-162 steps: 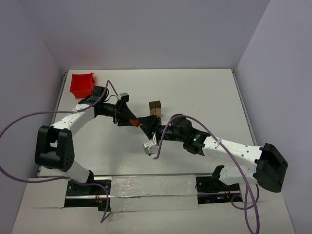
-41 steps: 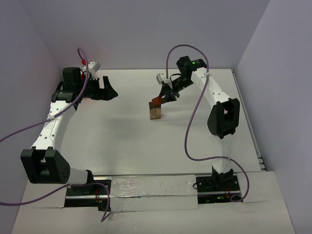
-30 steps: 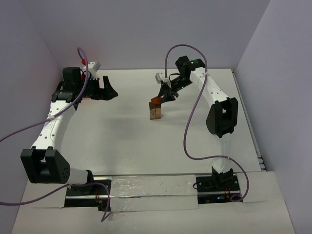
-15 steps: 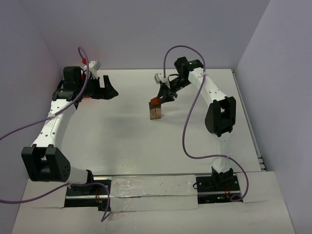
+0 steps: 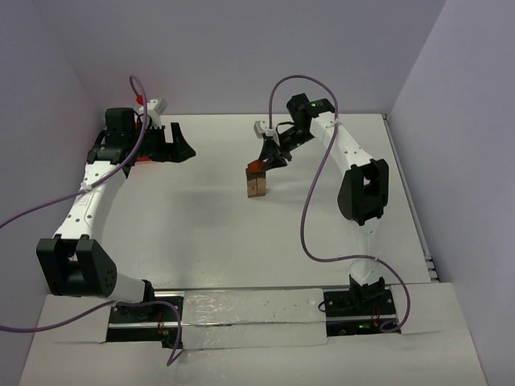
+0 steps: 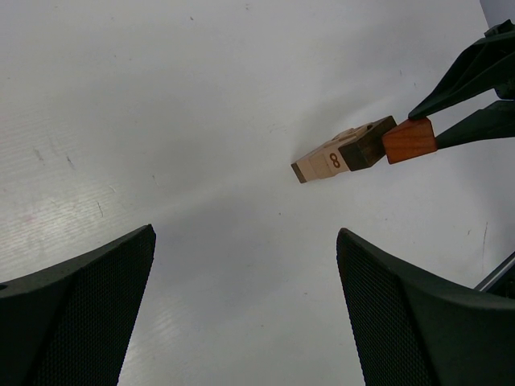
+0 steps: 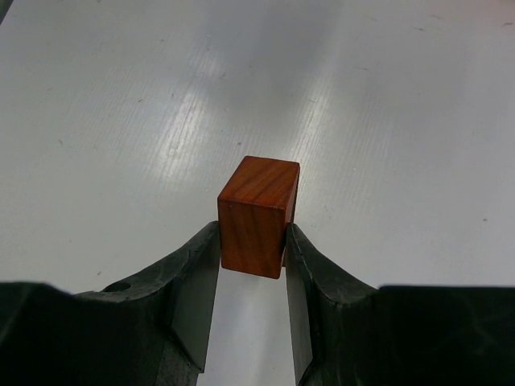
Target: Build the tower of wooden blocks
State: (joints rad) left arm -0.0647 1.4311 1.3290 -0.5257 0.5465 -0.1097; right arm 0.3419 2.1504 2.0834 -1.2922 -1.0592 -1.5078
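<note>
The wood block tower (image 5: 257, 186) stands mid-table as a short column. In the left wrist view it is a light tan block (image 6: 322, 162) with a dark brown block (image 6: 366, 145) on top. My right gripper (image 5: 262, 163) is shut on a reddish-brown block (image 7: 256, 211), squeezed between both fingers (image 7: 193, 281). That reddish-brown block (image 6: 409, 140) hangs right at the column's top, by the dark block; I cannot tell whether they touch. My left gripper (image 5: 182, 149) hovers open and empty at the far left, well away from the column, its fingers (image 6: 80, 322) wide apart.
The red bin (image 5: 144, 159) is almost wholly hidden behind my left arm at the far left corner. Purple cables loop from both arms. Grey walls close the table at the back and on both sides.
My right gripper has moved a good way with the reddish-brown block, closer over the column. The left arm has moved well away and opened.
</note>
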